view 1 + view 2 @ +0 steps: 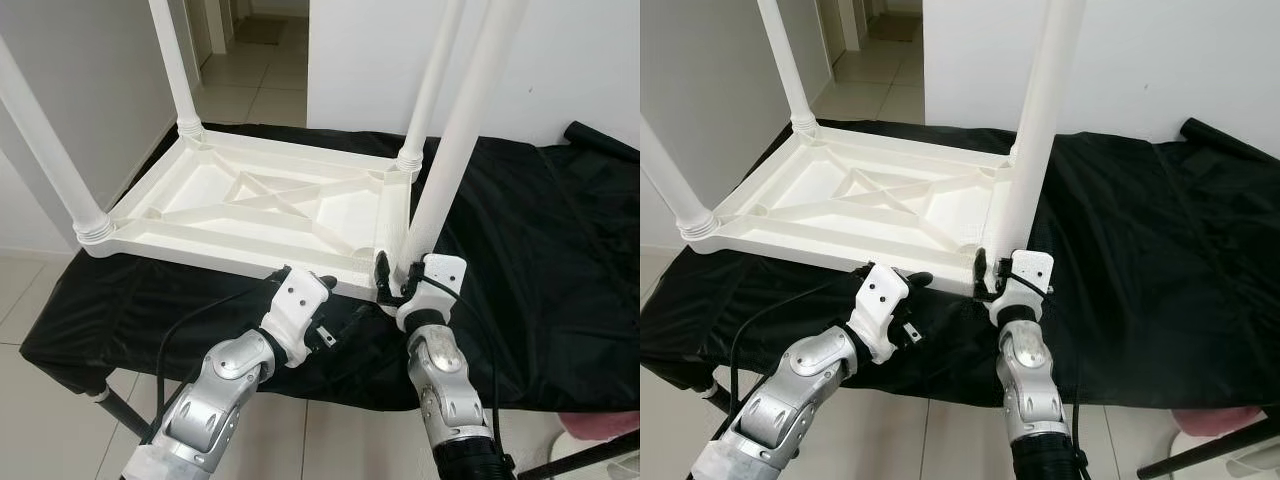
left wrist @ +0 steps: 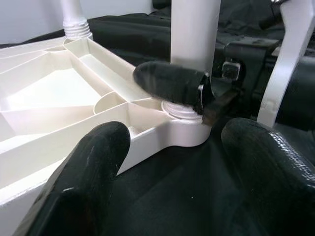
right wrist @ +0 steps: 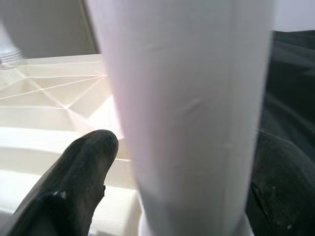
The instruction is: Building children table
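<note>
A white plastic children's table (image 1: pixel 250 200) lies upside down on a black cloth (image 1: pixel 540 250), its legs pointing up. My right gripper (image 1: pixel 398 275) is open around the base of the near right leg (image 1: pixel 455 130), where it meets the corner socket. In the right wrist view that leg (image 3: pixel 187 98) stands between the two black fingers (image 3: pixel 78 177). My left gripper (image 1: pixel 330 310) is open just in front of the table's near edge, left of that corner, with nothing held. In the left wrist view, its fingers (image 2: pixel 93 172) frame the corner and the leg (image 2: pixel 194 34).
Three other legs stand upright: near left (image 1: pixel 45 150), far left (image 1: pixel 175 65), far right (image 1: pixel 430 85). A white wall rises behind, with a tiled hallway at the back left. A black roll (image 1: pixel 600 140) lies at the far right. A pink object (image 1: pixel 600 425) sits on the floor, lower right.
</note>
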### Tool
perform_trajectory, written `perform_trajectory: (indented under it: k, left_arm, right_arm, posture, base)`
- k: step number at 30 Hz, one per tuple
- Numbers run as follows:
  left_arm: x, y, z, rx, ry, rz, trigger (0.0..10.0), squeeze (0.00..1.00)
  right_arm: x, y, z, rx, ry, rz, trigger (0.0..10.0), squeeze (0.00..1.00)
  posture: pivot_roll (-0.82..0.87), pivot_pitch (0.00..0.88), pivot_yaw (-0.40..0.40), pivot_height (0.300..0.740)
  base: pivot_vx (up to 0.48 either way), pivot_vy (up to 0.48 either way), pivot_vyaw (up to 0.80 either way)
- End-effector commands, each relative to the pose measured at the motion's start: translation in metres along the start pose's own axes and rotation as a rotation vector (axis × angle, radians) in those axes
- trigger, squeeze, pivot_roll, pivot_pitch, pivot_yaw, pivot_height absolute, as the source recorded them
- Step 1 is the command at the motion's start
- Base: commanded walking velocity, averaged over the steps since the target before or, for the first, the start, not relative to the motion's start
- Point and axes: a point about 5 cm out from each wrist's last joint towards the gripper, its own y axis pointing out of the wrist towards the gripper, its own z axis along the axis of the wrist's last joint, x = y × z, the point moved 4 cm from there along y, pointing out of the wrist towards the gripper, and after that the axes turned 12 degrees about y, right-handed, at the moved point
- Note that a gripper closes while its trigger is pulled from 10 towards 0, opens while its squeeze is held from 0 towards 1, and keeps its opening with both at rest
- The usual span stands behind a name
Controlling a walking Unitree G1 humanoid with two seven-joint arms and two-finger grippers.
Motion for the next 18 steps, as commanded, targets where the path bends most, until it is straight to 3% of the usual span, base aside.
perform_trajectory:
  k: [1, 8, 12, 18]
  left_arm:
    - [-0.001, 0.000, 0.003, 0.010, 0.015, 0.011, 10.0, 0.00]
    - [-0.006, 0.001, 0.001, 0.001, 0.056, 0.046, 10.0, 0.00]
    - [-0.011, 0.003, 0.000, -0.009, 0.096, 0.080, 10.0, 0.00]
    - [-0.009, 0.004, 0.002, 0.006, 0.071, 0.068, 10.0, 0.00]
  right_arm:
    - [-0.001, -0.001, 0.000, -0.001, 0.004, 0.041, 10.0, 0.00]
    - [0.009, 0.004, 0.002, -0.019, -0.052, 0.119, 10.0, 0.00]
    - [0.006, 0.011, -0.002, -0.079, -0.115, 0.276, 10.0, 0.00]
    - [0.006, 0.016, -0.001, -0.115, -0.180, 0.385, 10.0, 0.00]
  posture:
    - [0.02, 0.000, -0.016, 0.740]
    - [0.02, 0.000, -0.024, 0.740]
    - [0.02, 0.001, -0.024, 0.740]
    - [0.02, 0.011, -0.015, 0.740]
  base:
    - [0.000, 0.000, 0.00]
    - [0.000, 0.000, 0.00]
    - [0.000, 0.000, 0.00]
    - [0.000, 0.000, 0.00]
